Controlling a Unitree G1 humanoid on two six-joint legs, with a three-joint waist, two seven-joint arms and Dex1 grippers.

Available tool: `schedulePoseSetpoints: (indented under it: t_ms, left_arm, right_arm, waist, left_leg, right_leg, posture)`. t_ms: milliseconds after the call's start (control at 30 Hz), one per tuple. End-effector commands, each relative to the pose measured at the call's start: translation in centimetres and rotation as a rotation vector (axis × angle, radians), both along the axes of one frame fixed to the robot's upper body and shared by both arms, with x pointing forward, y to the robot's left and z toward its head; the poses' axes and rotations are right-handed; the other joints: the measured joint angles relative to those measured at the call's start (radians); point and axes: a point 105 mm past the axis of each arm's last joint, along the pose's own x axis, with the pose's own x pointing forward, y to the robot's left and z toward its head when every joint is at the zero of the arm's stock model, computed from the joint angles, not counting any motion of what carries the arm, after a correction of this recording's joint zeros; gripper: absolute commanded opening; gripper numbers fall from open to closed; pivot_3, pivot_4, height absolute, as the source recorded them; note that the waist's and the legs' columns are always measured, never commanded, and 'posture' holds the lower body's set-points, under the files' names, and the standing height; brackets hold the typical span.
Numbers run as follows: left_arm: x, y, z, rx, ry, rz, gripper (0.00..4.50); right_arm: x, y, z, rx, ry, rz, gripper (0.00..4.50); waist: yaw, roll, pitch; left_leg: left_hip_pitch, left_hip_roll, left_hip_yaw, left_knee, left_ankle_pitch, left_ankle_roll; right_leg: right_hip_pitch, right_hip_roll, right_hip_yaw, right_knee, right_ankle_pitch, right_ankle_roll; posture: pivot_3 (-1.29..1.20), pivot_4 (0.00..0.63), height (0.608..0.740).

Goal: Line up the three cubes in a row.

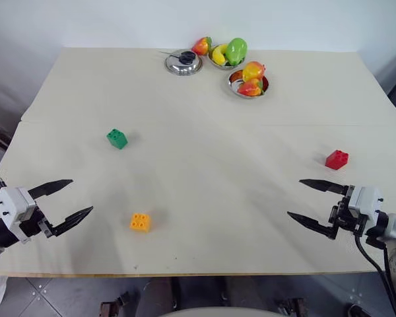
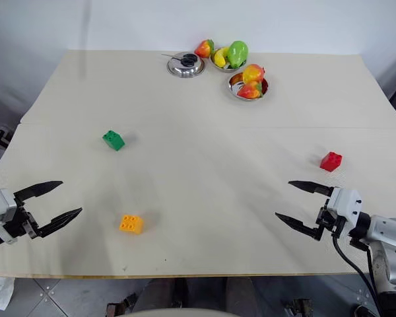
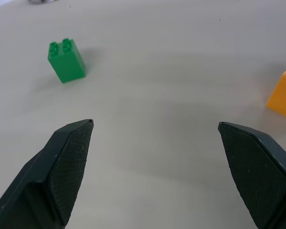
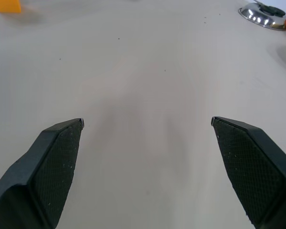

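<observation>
Three studded cubes lie far apart on the pale table (image 1: pixel 198 99). The green cube (image 1: pixel 117 138) sits left of centre, the orange-yellow cube (image 1: pixel 140 222) near the front edge, the red cube (image 1: pixel 336 159) at the right. My left gripper (image 1: pixel 80 199) hovers open at the front left, a short way left of the orange-yellow cube. My right gripper (image 1: pixel 294 198) hovers open at the front right, in front of the red cube. Neither holds anything. The left wrist view has the green cube (image 3: pixel 66 60) and an edge of the orange-yellow cube (image 3: pixel 283 93) beyond the open fingers.
At the table's far side stand a domed metal lid with a dark object (image 1: pixel 183 62) on top, and two small metal bowls with plastic fruits (image 1: pixel 227 54) (image 1: pixel 249 82). A seam crosses the table's middle. The table's front edge (image 1: pixel 185 272) lies just below both grippers.
</observation>
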Motion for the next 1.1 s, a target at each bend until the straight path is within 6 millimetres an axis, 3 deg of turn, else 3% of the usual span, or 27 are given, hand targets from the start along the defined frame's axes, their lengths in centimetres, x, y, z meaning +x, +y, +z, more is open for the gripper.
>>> schedulePoseSetpoints:
  t_ms: [33, 200, 300, 400, 467, 567, 767, 967, 1100]
  left_arm:
    - [0.1, -0.7, 0.5, -0.004, -0.029, -0.033, 4.47]
    - [0.4, -4.7, 1.3, -0.175, 0.097, -0.171, 4.47]
    - [1.0, -7.3, 1.5, -0.166, 0.134, -0.247, 4.47]
    - [1.7, -9.7, 1.9, -0.131, 0.083, -0.309, 4.47]
    - [2.4, -11.6, 2.9, -0.151, 0.014, -0.354, 4.47]
    - [3.0, -13.1, 3.7, -0.163, -0.042, -0.389, 4.47]
    - [3.4, -14.1, 4.4, -0.198, -0.052, -0.429, 4.47]
    - [2.8, -15.4, 4.3, -0.206, -0.024, -0.503, 4.47]
    - [2.7, -15.6, 4.0, -0.185, -0.021, -0.519, 4.47]
  right_arm:
    - [-0.2, -0.5, 0.7, 0.015, -0.049, -0.054, 4.50]
    - [-0.1, -4.6, 2.1, 0.177, -0.106, -0.406, 4.50]
    - [-1.3, -8.5, 2.2, 0.298, -0.136, -0.687, 4.50]
    - [-2.3, -11.9, 1.5, 0.361, -0.155, -0.921, 4.50]
    - [-2.7, -13.1, 0.8, 0.381, -0.144, -1.026, 4.50]
    - [-1.9, -12.3, 0.4, 0.341, -0.118, -1.045, 4.50]
    - [3.3, -10.0, 2.0, 0.335, 0.086, -1.099, 4.50]
    - [8.2, -9.9, 3.7, 0.306, 0.196, -1.222, 4.50]
    - [10.5, -9.5, 2.8, 0.317, 0.317, -1.244, 4.50]
  waist:
    - [0.001, 0.000, 0.000]
    - [0.004, 0.000, 0.000]
    - [0.008, 0.000, 0.000]
    - [0.002, 0.002, 0.000]
    - [0.000, 0.002, -0.001]
    - [-0.005, 0.003, -0.001]
    - [-0.022, 0.005, 0.000]
    - [-0.019, 0.005, 0.000]
    - [-0.008, 0.005, 0.001]
  left_leg:
    - [0.000, 0.000, 0.000, 0.000, 0.000, 0.000]
    - [0.000, -0.001, -0.001, 0.000, 0.000, 0.000]
    - [-0.001, -0.001, -0.004, 0.000, 0.000, 0.000]
    - [0.000, -0.002, -0.002, 0.000, 0.000, 0.000]
    - [0.000, -0.003, -0.001, -0.001, 0.000, 0.000]
    - [0.001, -0.002, 0.001, -0.001, 0.000, 0.000]
    - [0.002, 0.001, 0.006, 0.000, 0.001, -0.001]
    - [0.001, 0.001, 0.005, 0.000, 0.001, -0.001]
    - [-0.002, 0.000, 0.004, 0.000, 0.001, -0.001]
  right_leg:
    - [0.000, 0.000, 0.000, 0.000, 0.000, 0.000]
    - [0.000, -0.002, -0.001, 0.000, 0.000, 0.000]
    - [0.002, -0.003, 0.000, 0.000, 0.000, 0.000]
    - [0.002, -0.002, 0.001, -0.001, 0.000, 0.000]
    - [0.002, -0.001, 0.001, -0.001, 0.000, 0.000]
    - [0.001, 0.001, 0.002, 0.000, 0.000, 0.000]
    - [-0.001, 0.004, 0.009, 0.002, 0.000, 0.000]
    - [-0.003, 0.004, 0.009, 0.002, 0.000, 0.000]
    - [-0.004, 0.005, 0.009, 0.001, 0.000, 0.000]
  posture:
    - [0.00, 0.150, 0.740]
    - [0.00, 0.150, 0.740]
    - [0.00, 0.150, 0.740]
    - [0.00, 0.150, 0.740]
    - [0.00, 0.150, 0.740]
    - [0.00, 0.150, 0.740]
    - [0.00, 0.150, 0.740]
    - [0.00, 0.150, 0.740]
    - [0.00, 0.150, 0.740]
